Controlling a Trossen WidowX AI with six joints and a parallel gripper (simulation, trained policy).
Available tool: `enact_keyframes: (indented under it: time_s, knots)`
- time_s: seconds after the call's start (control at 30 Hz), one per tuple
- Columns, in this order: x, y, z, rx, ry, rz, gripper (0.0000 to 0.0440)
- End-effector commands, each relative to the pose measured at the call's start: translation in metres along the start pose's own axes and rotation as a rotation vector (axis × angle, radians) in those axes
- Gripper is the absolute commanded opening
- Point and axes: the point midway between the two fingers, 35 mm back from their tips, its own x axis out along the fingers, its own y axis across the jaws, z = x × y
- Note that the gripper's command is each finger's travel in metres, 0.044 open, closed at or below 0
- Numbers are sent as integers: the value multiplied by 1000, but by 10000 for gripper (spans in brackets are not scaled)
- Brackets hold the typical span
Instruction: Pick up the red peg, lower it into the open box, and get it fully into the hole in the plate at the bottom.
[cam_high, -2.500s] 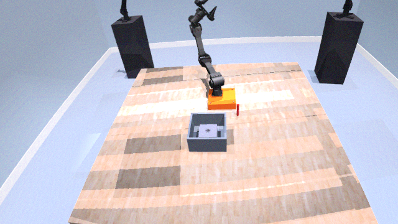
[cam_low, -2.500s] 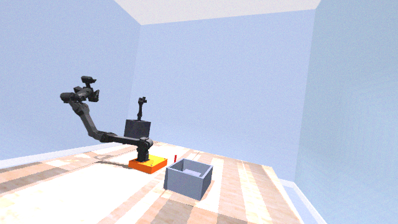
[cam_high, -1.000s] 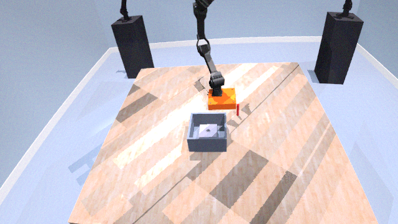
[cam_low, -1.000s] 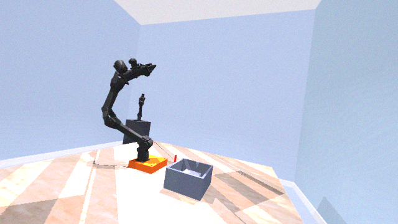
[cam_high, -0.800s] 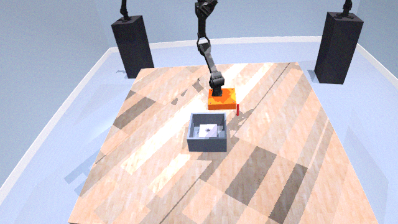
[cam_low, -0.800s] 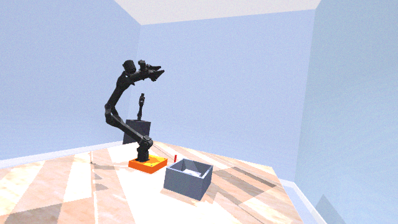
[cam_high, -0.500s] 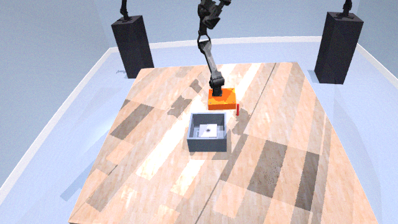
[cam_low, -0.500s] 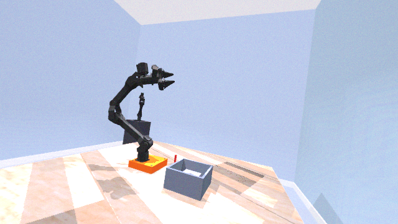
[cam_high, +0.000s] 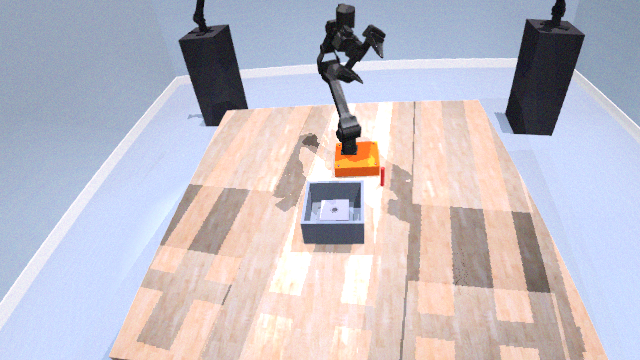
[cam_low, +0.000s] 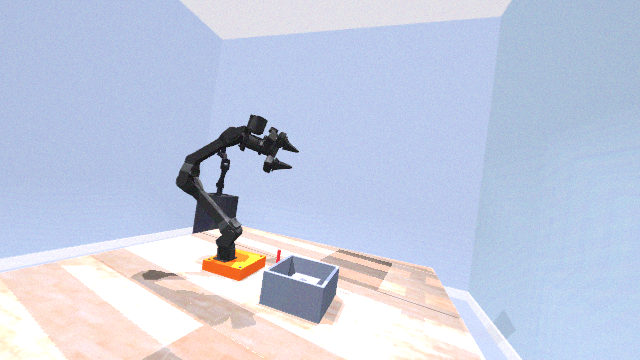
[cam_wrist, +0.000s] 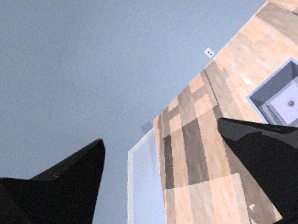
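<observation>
Wooden table, grey box, red peg: the peg waits below the raised, wide-spread gripper.

On the wooden table (cam_high: 250, 320) (cam_low: 165, 305) (cam_wrist: 195, 175), the open grey box (cam_high: 333, 233) (cam_low: 291, 295) (cam_wrist: 270, 85) sits just off the orange base plate (cam_high: 357, 171) (cam_low: 223, 271), toward seven o'clock in the top view; a pale plate (cam_high: 327, 215) (cam_low: 312, 280) (cam_wrist: 285, 114) with a hole lies inside. The black gripper (cam_high: 372, 69) (cam_low: 295, 159) (cam_wrist: 162, 134) is released, holding nothing. From it, the slim red peg (cam_high: 382, 176) (cam_low: 278, 256) stands upright near the base plate, around six o'clock and far lower, so the fingers probably need to descend and point down.
</observation>
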Motion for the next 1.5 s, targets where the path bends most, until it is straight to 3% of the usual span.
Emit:
enact_keyframes:
  time_s: [0.0,0.47,1.03,1.47]
  knots:
    - [17,-18,-13,33,57,-85,440]
    - [65,-99,-84,144,320,-477,440]
    - [75,-184,-179,222,581,-981,440]
    - [90,-226,-229,224,632,-1160,440]
